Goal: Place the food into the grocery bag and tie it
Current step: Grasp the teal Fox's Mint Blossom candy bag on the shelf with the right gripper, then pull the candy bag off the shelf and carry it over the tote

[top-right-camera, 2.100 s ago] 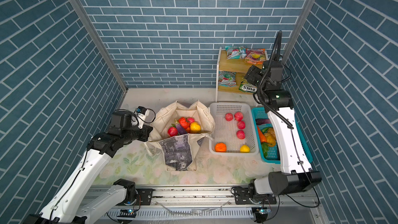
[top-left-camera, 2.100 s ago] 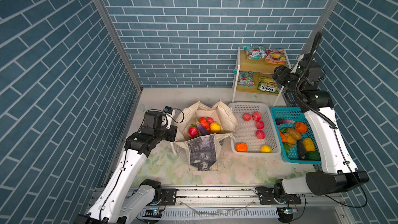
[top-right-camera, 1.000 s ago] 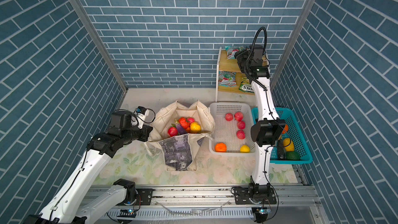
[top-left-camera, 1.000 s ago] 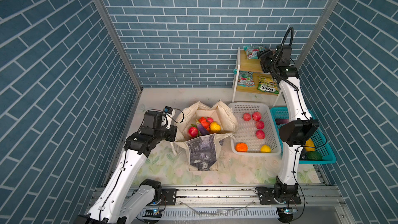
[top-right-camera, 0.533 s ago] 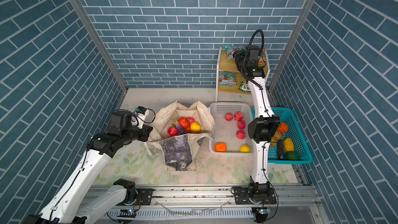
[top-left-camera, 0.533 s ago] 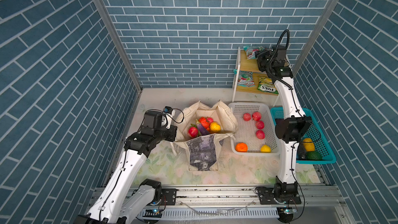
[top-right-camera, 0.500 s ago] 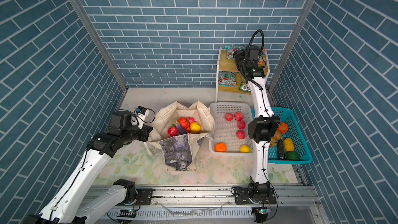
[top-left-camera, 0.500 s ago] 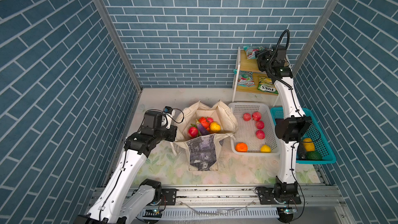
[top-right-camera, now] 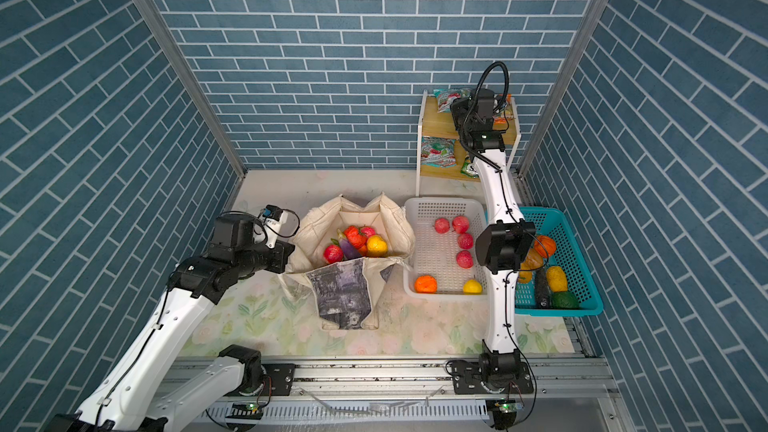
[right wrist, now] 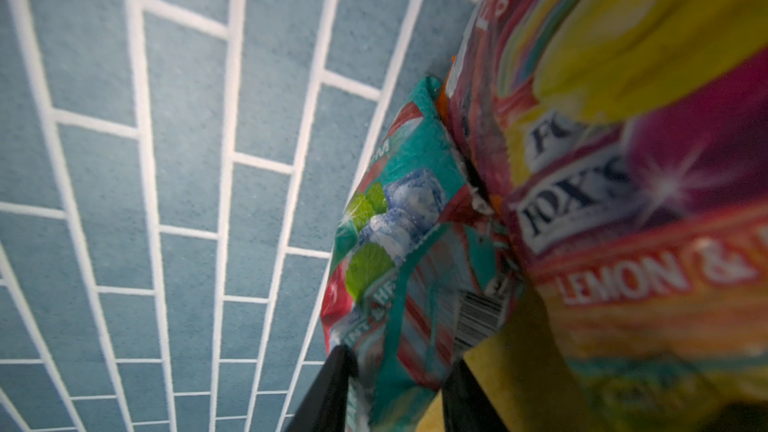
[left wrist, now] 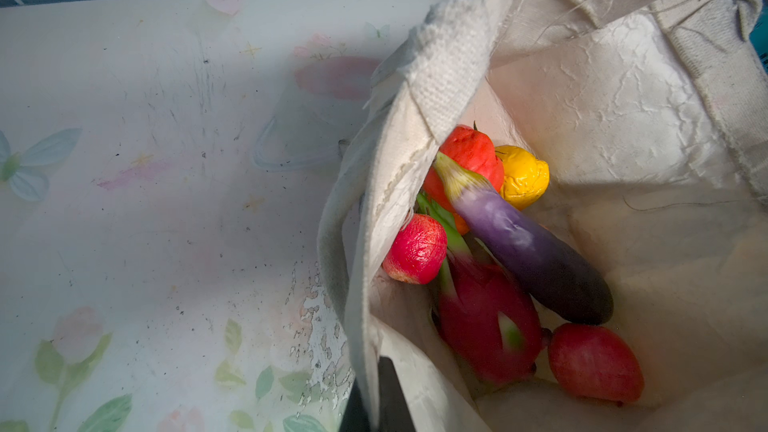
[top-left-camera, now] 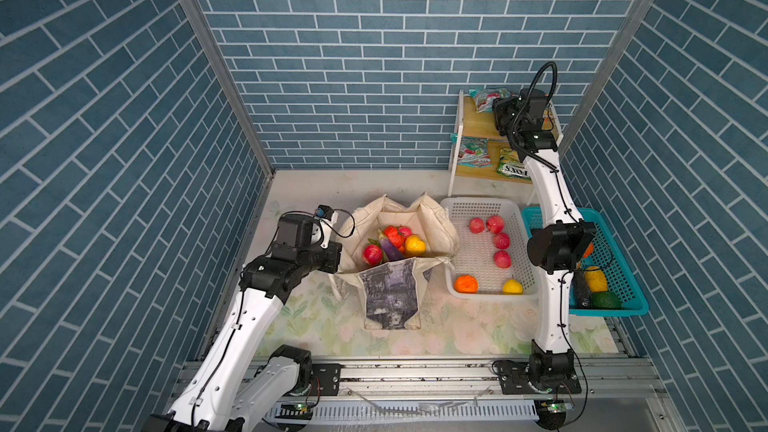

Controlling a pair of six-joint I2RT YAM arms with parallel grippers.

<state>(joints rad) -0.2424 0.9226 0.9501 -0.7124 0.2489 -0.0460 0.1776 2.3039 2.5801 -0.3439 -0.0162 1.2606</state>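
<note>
Grocery bag (top-left-camera: 399, 218) open mid-desk holding apples (left wrist: 415, 249), dragon fruit (left wrist: 486, 326), aubergine (left wrist: 528, 243), left fingers (left wrist: 388, 396) clamped on its rim, white basket (top-left-camera: 482, 203) alongside with orange (top-left-camera: 465, 284) and more apples, right fingers (right wrist: 332, 388) astride a teal packet (right wrist: 399, 243) on the shelf (top-left-camera: 473, 128) — pinched or not, we cannot tell.

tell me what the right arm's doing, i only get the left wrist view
observer: The right gripper is up at the shelf, jaws either side of a teal packet.
operator: gripped yet
observer: Can't tell. The packet fills the gap, but a firm pinch doesn't show.
operator: any fruit left to pack
observer: Yes, the white basket holds four apples, an orange and a yellow fruit.
</note>
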